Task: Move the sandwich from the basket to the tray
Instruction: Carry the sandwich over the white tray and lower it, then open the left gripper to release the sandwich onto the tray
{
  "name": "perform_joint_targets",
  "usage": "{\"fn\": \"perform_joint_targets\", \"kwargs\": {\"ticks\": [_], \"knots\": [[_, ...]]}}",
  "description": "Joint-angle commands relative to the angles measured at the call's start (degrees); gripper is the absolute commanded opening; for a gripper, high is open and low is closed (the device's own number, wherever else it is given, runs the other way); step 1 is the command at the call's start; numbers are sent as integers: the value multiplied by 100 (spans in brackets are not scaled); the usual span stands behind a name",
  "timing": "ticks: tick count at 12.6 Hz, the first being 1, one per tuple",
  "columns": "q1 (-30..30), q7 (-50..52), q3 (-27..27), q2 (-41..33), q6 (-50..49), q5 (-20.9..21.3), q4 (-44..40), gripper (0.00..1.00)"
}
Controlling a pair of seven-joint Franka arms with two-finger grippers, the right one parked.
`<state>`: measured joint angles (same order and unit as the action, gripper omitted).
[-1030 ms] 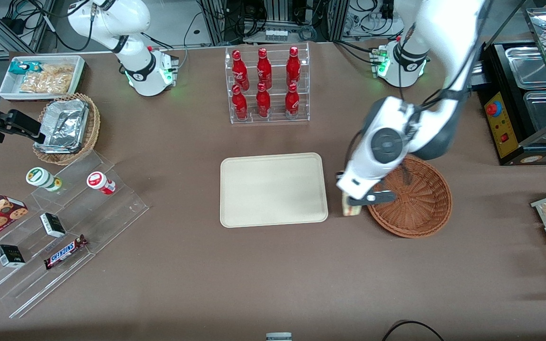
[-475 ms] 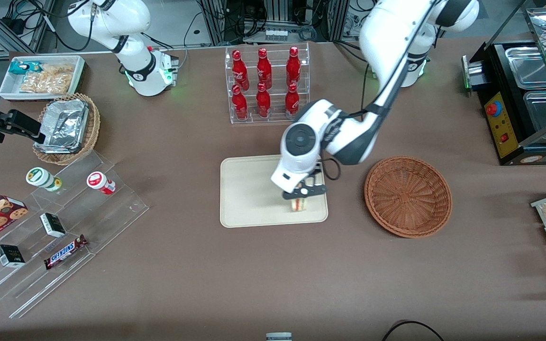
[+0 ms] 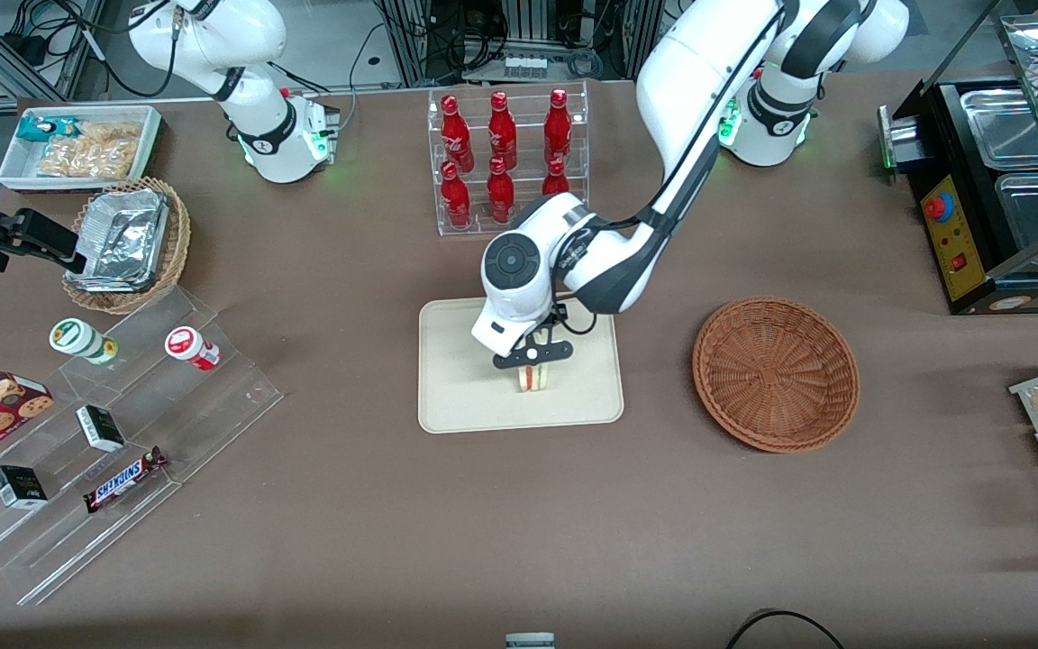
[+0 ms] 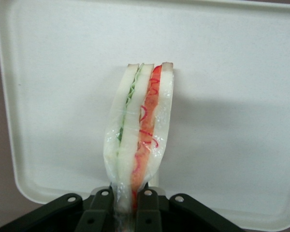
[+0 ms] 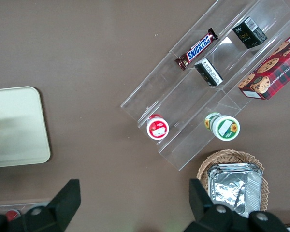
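One gripper (image 3: 532, 358) w/ sandwich (image 3: 533, 378), over tray (image 3: 456, 397)

The gripper (image 3: 532, 358), black, is hanging over the cream-beige tray (image 3: 456, 397) and gripping the sandwich (image 3: 533, 378), which is showing pale white bread with green and red-pink filling stripes. At 3 o'clock of the tray, the basket (image 3: 777, 374) is showing a reddish-brown woven pattern.
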<state>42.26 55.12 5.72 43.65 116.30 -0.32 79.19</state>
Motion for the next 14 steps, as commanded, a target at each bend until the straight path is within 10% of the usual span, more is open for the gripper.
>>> {"fn": "perform_joint_targets", "kwargs": {"ticks": [1, 2, 3, 4, 14], "knots": [[116, 235, -63, 223, 156, 76, -220, 5], [133, 262, -63, 232, 165, 76, -220, 19], [133, 271, -63, 206, 157, 76, -220, 82], [142, 297, -63, 153, 156, 84, -220, 100], [-814, -476, -238, -1340, -1416, 207, 350, 100]]}}
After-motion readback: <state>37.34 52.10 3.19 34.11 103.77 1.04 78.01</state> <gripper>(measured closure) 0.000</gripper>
